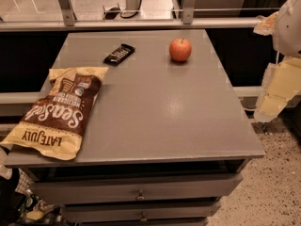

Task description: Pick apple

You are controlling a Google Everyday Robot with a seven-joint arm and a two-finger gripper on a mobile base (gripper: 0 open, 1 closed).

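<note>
The apple is small, round and red-orange with a short dark stem. It stands upright at the far right of the grey table top. My gripper, pale yellow under a white arm, hangs off the table's right edge, above the floor. It is to the right of the apple, nearer the camera, and well apart from it. Nothing is seen in it.
A large yellow-and-brown chip bag lies on the table's left side, overhanging the front left corner. A small dark snack bar lies at the far middle. A railing runs behind the table. Drawers are below the front edge.
</note>
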